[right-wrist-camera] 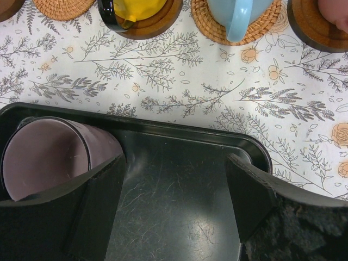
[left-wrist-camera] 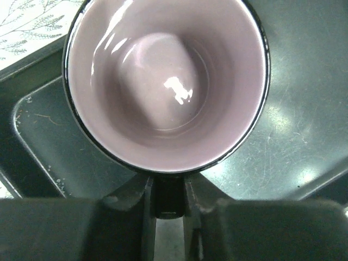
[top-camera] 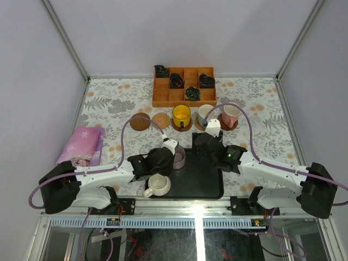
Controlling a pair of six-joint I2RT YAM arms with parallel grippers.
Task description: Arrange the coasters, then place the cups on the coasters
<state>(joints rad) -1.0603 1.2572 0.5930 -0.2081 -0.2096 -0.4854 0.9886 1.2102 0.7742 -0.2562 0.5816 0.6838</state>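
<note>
Room: pale plain walls (top-camera: 179, 32) close in the back and both sides.
Tabletop: the tabletop (top-camera: 109, 103) is covered by a white cloth printed with grey sprigs and small orange flowers.
Back centre: a wooden compartment box (top-camera: 161, 99) holds dark bundles (top-camera: 176, 81) in four of its cells.
Left edge: a pink and purple packet (top-camera: 82, 145) lies flat.
Lower centre: a black tray (top-camera: 201, 179), scuffed and scratched, lies between the two arms.
Coaster row: this runs left to right below the box. A bare dark coaster (top-camera: 140, 122) comes first, with a bare tan coaster (top-camera: 161, 119) just beside it. Then come the yellow cup (top-camera: 181, 116) on a dark disc, the light blue cup (top-camera: 205, 115) on a woven tan disc, and the pink cup (top-camera: 230, 115) on a dark disc.
Mauve cup: the mauve cup (left-wrist-camera: 168, 81) stands upright in the tray's upper left part. It is glossy pale purple inside, with a dark rim.
Cream cup: the cream cup (top-camera: 159, 185) sits at the tray's lower left corner, handle towards lower left.
Left hand: the left hand (left-wrist-camera: 169, 187) has its fingers pressed in on the mauve cup's dark handle.
Right hand: the right hand (right-wrist-camera: 176, 206) is spread wide above the tray's upper right part, with nothing between its fingers.
</note>
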